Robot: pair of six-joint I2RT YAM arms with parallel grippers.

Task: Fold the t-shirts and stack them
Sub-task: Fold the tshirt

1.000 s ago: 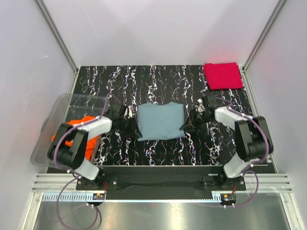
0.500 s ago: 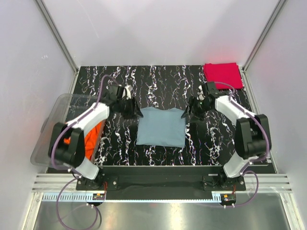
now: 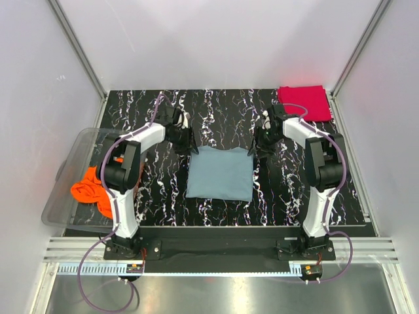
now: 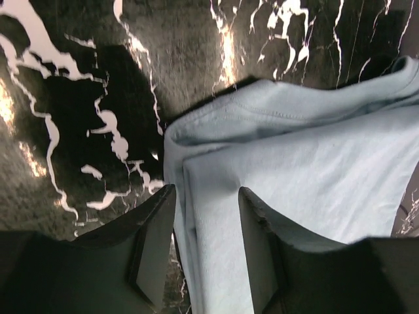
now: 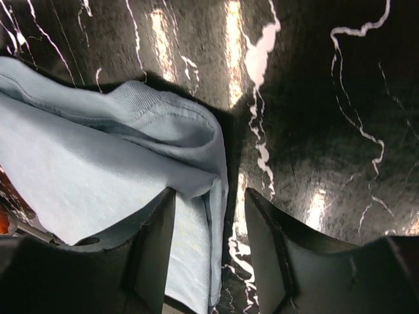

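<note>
Two shirts folded, one not yet touched

The grey-blue t-shirt lay in the middle of the worktop, folded into a neat block. The left pincer and the right pincer sat at its two far corners. Both had their jaws apart with the cloth edge in the gap, and neither squeezed it. The red t-shirt lay folded flat in the far right corner, well apart from the blue one. The orange t-shirt was a crumpled heap in the clear bin on the left. So I thought the job was about halfway (no pile had been made). The blue one had to go on the red, and the orange one needed folding and stacking.
</note>
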